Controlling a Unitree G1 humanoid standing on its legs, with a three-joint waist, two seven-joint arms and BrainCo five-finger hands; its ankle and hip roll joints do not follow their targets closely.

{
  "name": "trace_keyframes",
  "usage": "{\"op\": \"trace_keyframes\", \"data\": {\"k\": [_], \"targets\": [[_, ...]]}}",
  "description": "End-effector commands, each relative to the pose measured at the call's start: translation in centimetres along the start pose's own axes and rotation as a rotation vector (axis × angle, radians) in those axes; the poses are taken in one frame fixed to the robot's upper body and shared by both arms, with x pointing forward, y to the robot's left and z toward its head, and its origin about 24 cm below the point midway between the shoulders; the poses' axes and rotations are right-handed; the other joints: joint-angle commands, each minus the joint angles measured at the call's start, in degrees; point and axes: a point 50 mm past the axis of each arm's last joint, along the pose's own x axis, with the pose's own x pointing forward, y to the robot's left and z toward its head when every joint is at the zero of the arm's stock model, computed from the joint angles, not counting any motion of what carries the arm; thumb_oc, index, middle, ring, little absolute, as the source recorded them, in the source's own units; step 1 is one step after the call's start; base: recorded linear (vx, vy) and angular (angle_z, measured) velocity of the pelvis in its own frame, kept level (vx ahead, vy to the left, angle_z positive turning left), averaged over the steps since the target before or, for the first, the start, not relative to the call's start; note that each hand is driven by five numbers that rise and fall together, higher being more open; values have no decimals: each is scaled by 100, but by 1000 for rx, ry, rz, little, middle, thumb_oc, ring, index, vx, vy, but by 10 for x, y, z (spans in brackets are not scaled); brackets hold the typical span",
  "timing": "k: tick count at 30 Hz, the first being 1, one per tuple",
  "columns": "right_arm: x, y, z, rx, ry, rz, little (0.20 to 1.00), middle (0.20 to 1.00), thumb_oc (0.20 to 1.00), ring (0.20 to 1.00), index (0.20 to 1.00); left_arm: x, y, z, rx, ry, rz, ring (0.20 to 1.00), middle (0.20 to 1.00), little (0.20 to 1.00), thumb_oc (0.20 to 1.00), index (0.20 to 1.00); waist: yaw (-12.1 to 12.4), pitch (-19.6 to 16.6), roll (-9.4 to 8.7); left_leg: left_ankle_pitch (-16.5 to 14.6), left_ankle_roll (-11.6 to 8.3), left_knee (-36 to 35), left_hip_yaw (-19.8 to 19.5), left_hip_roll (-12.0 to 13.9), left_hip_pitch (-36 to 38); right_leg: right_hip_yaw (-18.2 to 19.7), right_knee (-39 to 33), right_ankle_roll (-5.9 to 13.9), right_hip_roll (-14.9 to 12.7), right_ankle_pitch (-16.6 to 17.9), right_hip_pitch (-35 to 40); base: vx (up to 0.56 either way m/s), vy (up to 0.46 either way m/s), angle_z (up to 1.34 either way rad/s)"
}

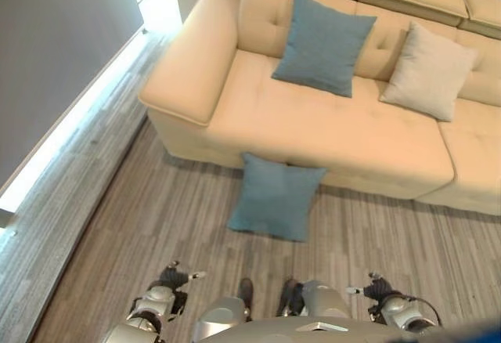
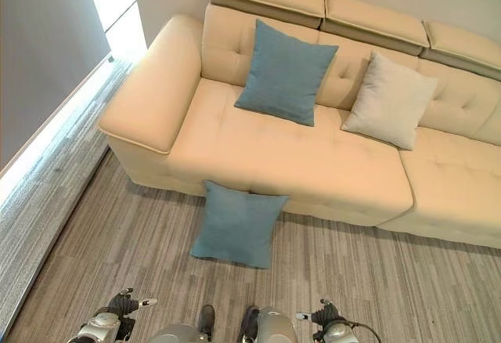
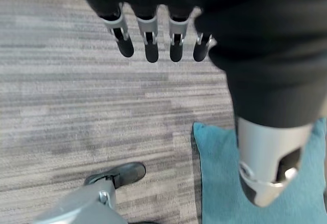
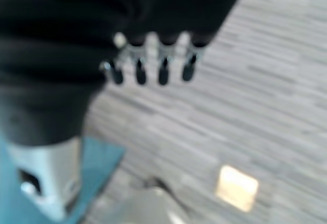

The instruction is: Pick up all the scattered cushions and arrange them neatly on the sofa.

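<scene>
A: The cream padded sofa (image 1: 329,124) already carries a blue cushion (image 1: 323,43) and a beige cushion (image 1: 430,70), both propped on its tufted back

B: And the stray one?

A: A square woven blue floor cushion (image 1: 275,197) leans on the sofa's front, dead ahead, between both arms, about as near the left robot hand (image 3: 153,37) as the right

B: Hands?

A: Left and right robot hand (image 4: 153,65) both hang with straight fingers, holding nothing
</scene>
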Motion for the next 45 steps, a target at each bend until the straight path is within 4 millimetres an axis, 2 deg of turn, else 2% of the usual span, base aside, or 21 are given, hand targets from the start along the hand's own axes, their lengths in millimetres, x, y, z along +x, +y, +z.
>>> {"op": "trace_keyframes", "data": {"k": [1, 3, 7, 14, 15, 16, 17, 18, 20, 21, 22, 23, 24, 25, 26, 27, 32, 37, 40, 45], "targets": [[3, -22, 9, -17, -28, -61, 1000, 1000, 1000, 1000, 1000, 0, 10, -5, -3, 7, 26, 1000, 1000, 1000, 1000, 1000, 47, 95, -45, -1115, -249, 753, -188, -26, -360, 270, -915, 103, 203, 550, 610, 242, -70, -13], [3, -21, 6, -19, -23, -56, 1000, 1000, 1000, 1000, 1000, 0, 10, -5, -3, 6, 25, 1000, 1000, 1000, 1000, 1000, 39, 63, -94, -1226, -277, 811, -226, -74, -278, 359, -950, 60, 240, 574, 702, 259, -88, 12], [2, -20, 2, -33, -12, -56, 1000, 1000, 1000, 1000, 1000, -1, 7, -8, -2, 11, 16, 1000, 1000, 1000, 1000, 1000, 34, -54, -164, -1347, -366, 958, -249, -22, -226, 293, -1107, 26, 314, 626, 905, 229, -133, 21], [2, -19, 4, -22, -31, -48, 1000, 1000, 1000, 1000, 1000, -2, 6, -12, 8, 22, 9, 1000, 1000, 1000, 1000, 1000, -12, -160, -266, -1470, -541, 1099, -275, 117, -165, 297, -1136, -124, 463, 372, 1065, 147, -141, -2], [1, -17, 4, -3, -41, -42, 1000, 1000, 1000, 1000, 1000, -2, 5, -11, 26, 16, 1, 1000, 1000, 1000, 1000, 1000, -60, -172, -324, -1475, -695, 1408, -166, 216, -254, 286, -1149, -239, 516, 233, 1153, 57, -148, 8], [1, -18, 5, 9, -47, -47, 1000, 1000, 1000, 1000, 1000, -1, 5, -7, 32, 2, 0, 1000, 1000, 1000, 1000, 1000, -66, -85, -353, -1347, -793, 1984, -93, 299, -537, 236, -1160, -317, 521, 208, 1205, -14, -169, 12], [2, -22, 8, 17, -58, -59, 1000, 1000, 1000, 1000, 1000, 0, 4, 1, 35, -22, -4, 1000, 1000, 1000, 1000, 1000, -58, 60, -346, -1258, -831, 2715, -126, 356, -968, 183, -1187, -381, 557, 225, 1218, -107, -77, 22], [2, -25, 12, 32, -70, -70, 1000, 1000, 1000, 1000, 1000, 1, 4, 6, 33, -35, -3, 1000, 1000, 1000, 1000, 1000, -49, 142, -341, -1249, -847, 2996, -104, 401, -1155, 171, -1187, -417, 590, 201, 1230, -98, -27, 30], [3, -27, 13, 44, -64, -79, 1000, 1000, 1000, 1000, 1000, 2, 2, 17, 17, -66, -8, 1000, 1000, 1000, 1000, 1000, -46, 198, -371, -1513, -748, 2837, -234, 345, -1439, 81, -1228, -416, 551, 169, 1210, -6, 64, 17], [3, -28, 13, 44, -62, -83, 1000, 1000, 1000, 1000, 1000, 2, 0, 18, 12, -70, -15, 1000, 1000, 1000, 1000, 1000, -68, 157, -392, -1489, -709, 2467, -311, 281, -1405, 52, -1241, -392, 499, 157, 1190, 28, 124, 28], [3, -30, 10, 9, -59, -91, 1000, 1000, 1000, 1000, 1000, 2, 4, 17, 59, -69, 8, 1000, 1000, 1000, 1000, 1000, -101, 141, -397, -1308, -687, 2153, -378, 303, -1550, 17, -1245, -381, 473, 149, 1167, 29, 78, 55], [3, -30, 10, 8, -59, -91, 1000, 1000, 1000, 1000, 1000, 2, 4, 17, 59, -69, 8, 1000, 1000, 1000, 1000, 1000, -127, 120, -416, -1257, -687, 2072, -392, 278, -1535, -2, -1240, -379, 450, 146, 1150, 166, 383, 57], [2, -25, 4, 25, -34, -72, 1000, 1000, 1000, 1000, 1000, 1, -2, 11, 33, -50, -15, 1000, 1000, 1000, 1000, 1000, -125, 55, -324, -1199, -649, 1618, -480, 169, -1319, 34, -901, -361, 324, 121, 1063, 164, 345, 30], [2, -25, 4, 25, -34, -72, 1000, 1000, 1000, 1000, 1000, 1, -2, 10, 33, -50, -15, 1000, 1000, 1000, 1000, 1000, -123, 51, -326, -1193, -647, 1604, -476, 165, -1314, 38, -882, -359, 318, 112, 1052, 243, 580, -2], [2, -23, 7, 16, -40, -60, 1000, 1000, 1000, 1000, 1000, 0, -2, 1, 33, -24, -19, 1000, 1000, 1000, 1000, 1000, -120, 28, -277, -1180, -587, 1489, -556, 36, -1243, 91, -585, -297, 220, 118, 912, 131, 312, -31], [2, -21, 8, 11, -43, -55, 1000, 1000, 1000, 1000, 1000, -1, -1, -4, 40, -6, -17, 1000, 1000, 1000, 1000, 1000, -105, 10, -273, -1175, -556, 1363, -528, 27, -1142, 123, -545, -269, 185, 115, 896, 178, 389, -54], [2, -17, 11, -7, -48, -44, 1000, 1000, 1000, 1000, 1000, -2, 11, -17, 31, 40, 14, 1000, 1000, 1000, 1000, 1000, 62, -20, -216, -1353, -363, 1413, -381, -49, -966, 241, -523, -153, 107, 163, 977, 130, 184, -36], [3, -17, 14, -10, -58, -38, 1000, 1000, 1000, 1000, 1000, -2, 16, -18, 37, 40, 29, 1000, 1000, 1000, 1000, 1000, 97, -25, -178, -1448, -254, 1458, -334, -62, -893, 257, -274, -108, 47, 155, 921, 91, 111, -21], [3, -19, 19, -6, -74, -43, 1000, 1000, 1000, 1000, 1000, -1, 17, -10, 35, 10, 33, 1000, 1000, 1000, 1000, 1000, 84, 26, -133, -1470, -190, 1429, -345, -84, -827, 319, -12, -86, 15, 204, 779, 74, 38, -1], [4, -23, 30, -9, -108, -54, 1000, 1000, 1000, 1000, 1000, 0, 18, 1, 10, -24, 42, 1000, 1000, 1000, 1000, 1000, 173, 99, -98, -1404, -195, 1298, -245, -16, -875, 132, -550, -39, 10, 405, 729, 24, -71, -17]]}}
